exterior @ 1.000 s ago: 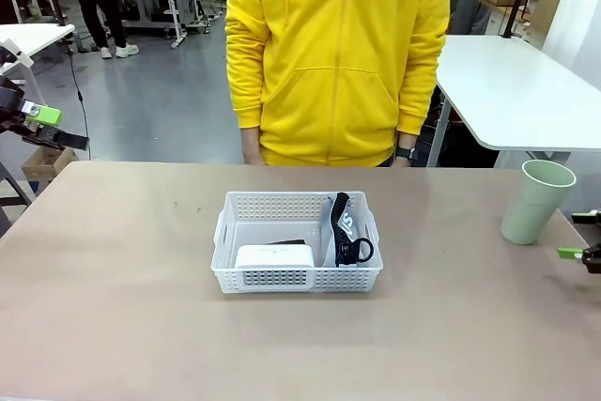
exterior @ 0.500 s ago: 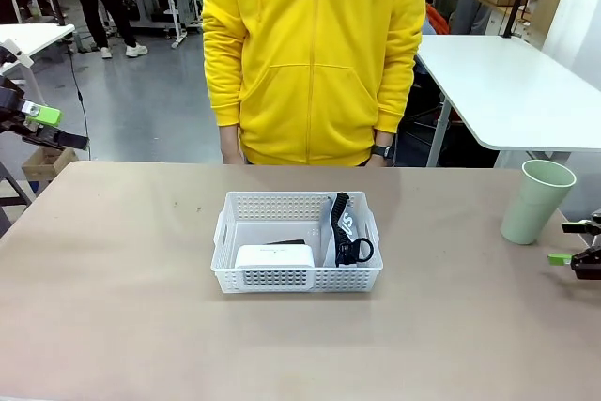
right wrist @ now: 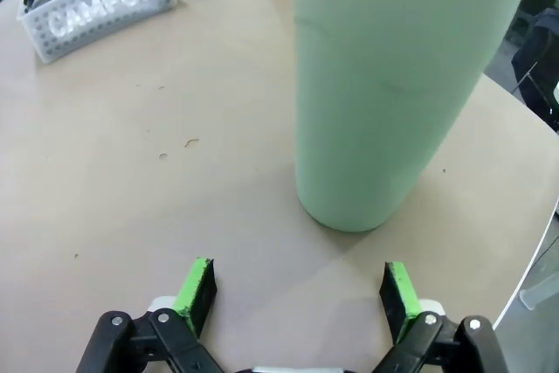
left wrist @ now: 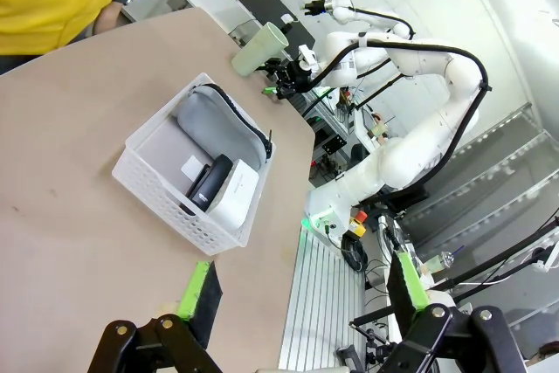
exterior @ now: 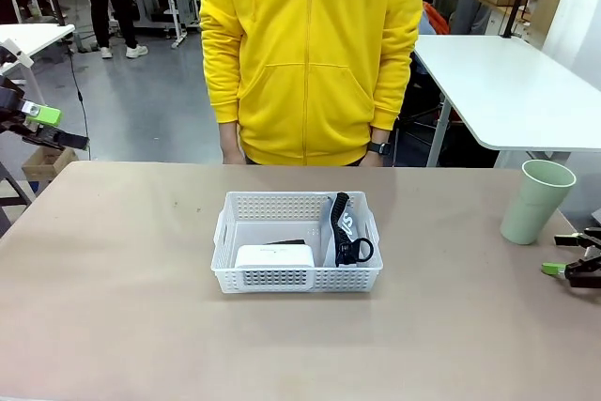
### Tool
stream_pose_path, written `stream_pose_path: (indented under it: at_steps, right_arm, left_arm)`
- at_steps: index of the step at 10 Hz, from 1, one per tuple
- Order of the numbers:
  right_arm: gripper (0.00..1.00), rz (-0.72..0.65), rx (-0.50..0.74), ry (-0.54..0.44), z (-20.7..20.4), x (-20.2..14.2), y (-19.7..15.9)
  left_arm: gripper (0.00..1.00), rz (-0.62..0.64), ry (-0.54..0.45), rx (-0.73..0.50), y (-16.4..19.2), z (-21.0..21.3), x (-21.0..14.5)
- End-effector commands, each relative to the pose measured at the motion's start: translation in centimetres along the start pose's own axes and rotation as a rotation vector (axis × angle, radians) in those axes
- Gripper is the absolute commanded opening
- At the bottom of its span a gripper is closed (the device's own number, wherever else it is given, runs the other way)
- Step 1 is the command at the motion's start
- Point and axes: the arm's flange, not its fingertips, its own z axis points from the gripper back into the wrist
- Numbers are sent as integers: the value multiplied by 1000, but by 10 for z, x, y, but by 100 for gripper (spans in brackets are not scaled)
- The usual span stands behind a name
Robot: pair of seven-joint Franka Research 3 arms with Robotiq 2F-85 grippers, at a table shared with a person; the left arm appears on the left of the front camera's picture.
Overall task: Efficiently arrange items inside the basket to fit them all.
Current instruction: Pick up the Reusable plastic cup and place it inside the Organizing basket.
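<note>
The white lattice basket [exterior: 299, 278] sits mid-table. Inside it, a white boxy device [exterior: 274, 256] lies at the front left, with a dark stapler [exterior: 287, 242] just behind it. The grey CAMPUS pouch [exterior: 345, 229] stands on edge along the right side. The pale green cup [exterior: 536, 201] stands upright at the table's far right. My right gripper [exterior: 562, 254] is open just in front of the cup [right wrist: 393, 85], apart from it. My left gripper [exterior: 45, 127] hangs open off the table's left edge, holding nothing.
A person in a yellow hoodie [exterior: 310, 53] stands at the far side, hands down. From the left wrist, the basket [left wrist: 157, 194], pouch [left wrist: 218, 124], stapler [left wrist: 210, 183] and cup [left wrist: 259, 48] show beyond my left gripper [left wrist: 301, 290]. Bare tabletop surrounds the basket.
My right gripper has dropped lower and come slightly further into the picture beside the cup. The person has shifted to the left. The left arm has not moved.
</note>
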Motion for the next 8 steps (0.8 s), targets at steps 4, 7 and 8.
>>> stream_pose_path:
  at_steps: [4, 7, 8]
  right_arm:
    - [100, -70, -19, -158, -24, -11, -23]
    - [100, -71, -20, -185, -39, -7, -28]
    - [100, -77, -7, -189, -44, -6, -29]
  left_arm:
    - [100, 0, 6, 7, -2, -1, -1]
    - [100, 0, 6, 7, -2, -1, -1]
    - [100, 0, 6, 7, -2, -1, -1]
